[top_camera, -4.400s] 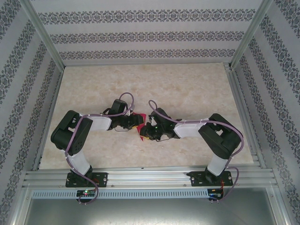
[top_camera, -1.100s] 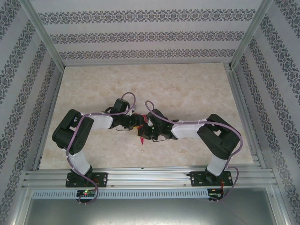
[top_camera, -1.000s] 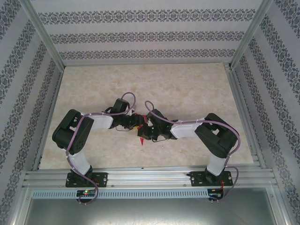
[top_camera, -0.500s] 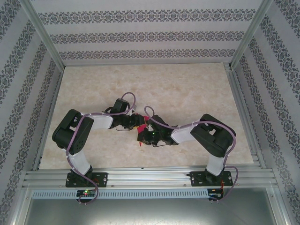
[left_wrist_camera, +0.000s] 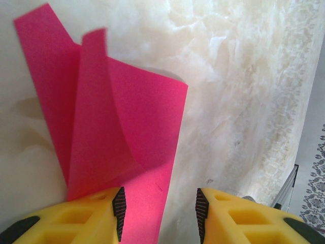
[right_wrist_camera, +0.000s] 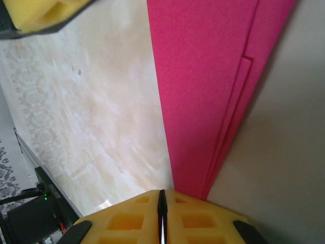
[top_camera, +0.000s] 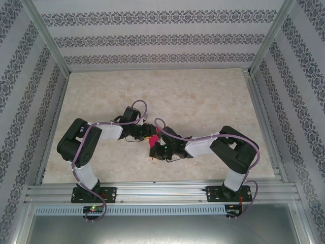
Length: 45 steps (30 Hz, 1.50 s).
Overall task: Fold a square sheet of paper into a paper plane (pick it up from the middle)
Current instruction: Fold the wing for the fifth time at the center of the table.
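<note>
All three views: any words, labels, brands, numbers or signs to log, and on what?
None can be read. The square sheet of paper is plain pink, the left gripper plain yellow, the wallpaper only ornament; anything on the arm bases is too small to tell.

My left fingers (left_wrist_camera: 76, 218) and right fingers (right_wrist_camera: 127, 223) meet nose to nose mid-way across the surface (top_camera: 203, 91). The folded pink sheet (left_wrist_camera: 142, 127) fills the gap between them, its edge reaching into my parted left fingers. Around us the surface runs bare to the patterned walls (top_camera: 162, 38) and metal posts (top_camera: 47, 38).
</note>
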{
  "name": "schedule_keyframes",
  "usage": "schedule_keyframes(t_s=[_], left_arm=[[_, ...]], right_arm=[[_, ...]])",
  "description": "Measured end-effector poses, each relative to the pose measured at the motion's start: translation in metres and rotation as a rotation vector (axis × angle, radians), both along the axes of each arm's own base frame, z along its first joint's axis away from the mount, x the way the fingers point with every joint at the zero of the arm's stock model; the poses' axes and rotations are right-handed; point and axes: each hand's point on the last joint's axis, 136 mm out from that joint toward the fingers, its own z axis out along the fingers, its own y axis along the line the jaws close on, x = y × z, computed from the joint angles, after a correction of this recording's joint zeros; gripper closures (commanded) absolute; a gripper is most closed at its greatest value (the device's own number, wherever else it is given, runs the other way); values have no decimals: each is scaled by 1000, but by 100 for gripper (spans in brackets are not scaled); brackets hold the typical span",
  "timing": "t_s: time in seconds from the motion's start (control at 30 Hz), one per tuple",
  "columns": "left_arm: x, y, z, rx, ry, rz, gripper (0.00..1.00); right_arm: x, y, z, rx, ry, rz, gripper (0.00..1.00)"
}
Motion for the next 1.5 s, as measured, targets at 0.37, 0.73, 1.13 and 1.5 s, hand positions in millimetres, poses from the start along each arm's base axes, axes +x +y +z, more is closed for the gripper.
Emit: schedule_keyframes(t_s=[0.37,0.73,1.13,1.5], left_arm=[[0,0,0,0,1,1,55],[-12,-7,2,-11,10,-7,55],[-15,-9,2,-10,15,-12,55],[-21,-11,26,-21,-16,-29,48]], right_arm=[[-7,-5,0,-43,1,47,92],[-23,-32,9,-142,7,146,82],[4,-14,20,-54,-26,33,85],[-1,-27,0,19,5,15,89]])
